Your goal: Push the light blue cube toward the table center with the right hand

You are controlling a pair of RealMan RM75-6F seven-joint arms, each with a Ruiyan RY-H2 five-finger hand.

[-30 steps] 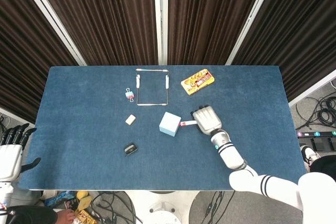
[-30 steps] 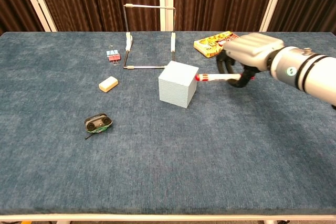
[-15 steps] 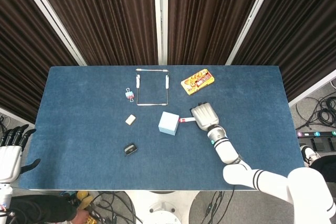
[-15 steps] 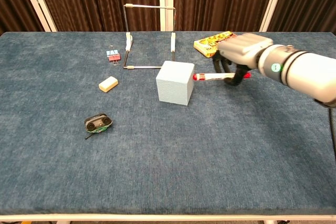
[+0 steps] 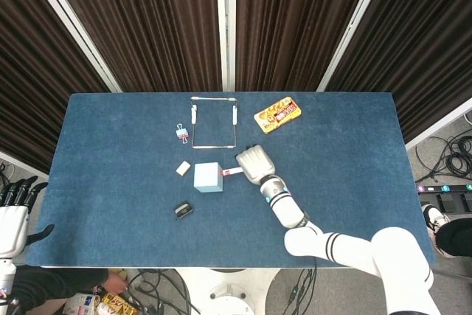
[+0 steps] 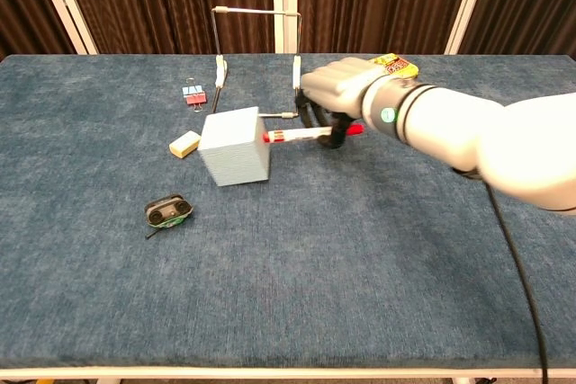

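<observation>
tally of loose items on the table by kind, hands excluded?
light blue cube: 1
red and white marker, held by the right hand: 1
wire frame: 1
binder clip: 1
eraser: 1
small black object: 1
yellow packet: 1
Total: 7

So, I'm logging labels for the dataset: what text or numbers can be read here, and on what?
Yellow packet: red print, too blurred to read.
Red-and-white marker in the right hand: no readable text.
Light blue cube: no markings.
</observation>
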